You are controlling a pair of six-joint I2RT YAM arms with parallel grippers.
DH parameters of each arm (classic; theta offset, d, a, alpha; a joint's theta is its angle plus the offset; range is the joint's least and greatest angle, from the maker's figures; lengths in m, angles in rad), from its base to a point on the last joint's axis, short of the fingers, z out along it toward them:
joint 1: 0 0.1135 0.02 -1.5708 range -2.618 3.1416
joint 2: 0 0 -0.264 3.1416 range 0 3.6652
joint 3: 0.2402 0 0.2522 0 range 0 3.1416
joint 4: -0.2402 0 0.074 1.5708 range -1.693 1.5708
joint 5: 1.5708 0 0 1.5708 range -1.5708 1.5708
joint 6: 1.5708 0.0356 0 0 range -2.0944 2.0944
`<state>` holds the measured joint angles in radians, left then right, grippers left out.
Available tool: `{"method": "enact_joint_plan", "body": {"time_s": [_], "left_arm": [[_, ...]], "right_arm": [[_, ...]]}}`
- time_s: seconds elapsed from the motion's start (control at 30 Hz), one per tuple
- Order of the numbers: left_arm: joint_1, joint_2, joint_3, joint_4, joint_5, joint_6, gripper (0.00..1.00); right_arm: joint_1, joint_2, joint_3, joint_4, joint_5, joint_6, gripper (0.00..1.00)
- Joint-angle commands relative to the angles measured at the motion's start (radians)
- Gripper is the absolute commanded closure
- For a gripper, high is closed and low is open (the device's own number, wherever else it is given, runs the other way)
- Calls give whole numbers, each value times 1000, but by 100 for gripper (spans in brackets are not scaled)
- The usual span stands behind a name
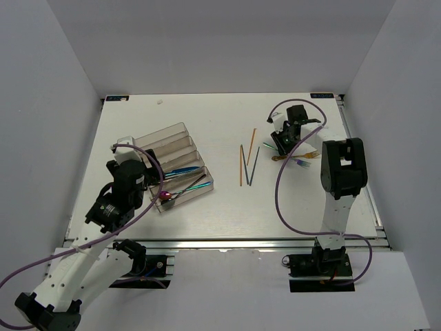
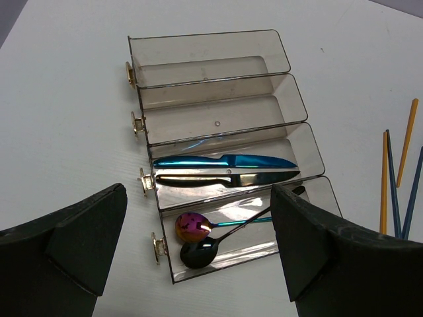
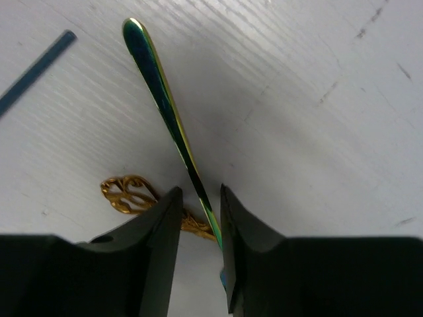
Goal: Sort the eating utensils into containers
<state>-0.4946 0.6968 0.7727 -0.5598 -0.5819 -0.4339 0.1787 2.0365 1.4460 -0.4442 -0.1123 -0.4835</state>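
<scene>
On the right of the white surface (image 1: 207, 117), my right hand (image 3: 201, 198) straddles a slim green-gold metal utensil handle (image 3: 158, 86) beside an ornate gold handle (image 3: 125, 193); whether it pinches, I cannot tell. My left hand (image 2: 198, 195) hangs released over the clear plastic compartment tray (image 2: 211, 49), which holds a blue metal knife (image 2: 225, 160) and a black metal knife (image 2: 225, 178).

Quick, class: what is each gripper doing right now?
Left gripper: open, empty, by the tray.
Right gripper: nearly shut around a green utensil; whether it grips cannot be told.
</scene>
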Motion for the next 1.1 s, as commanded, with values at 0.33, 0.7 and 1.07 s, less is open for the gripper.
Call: {"method": "enact_joint_plan", "body": {"time_s": [0.33,0.7,1.07], "left_arm": [[2,-13,-9,12,11,9,2],[2,-13,-7,11,7,9,2],[2,-56,-3,5,-7,-6,2]], "right_arm": [[-4,31,-9,27,13,-32,88],[8,-54,20,19,83,-1,100],[243,-297,16,87,133,117,100]]}}
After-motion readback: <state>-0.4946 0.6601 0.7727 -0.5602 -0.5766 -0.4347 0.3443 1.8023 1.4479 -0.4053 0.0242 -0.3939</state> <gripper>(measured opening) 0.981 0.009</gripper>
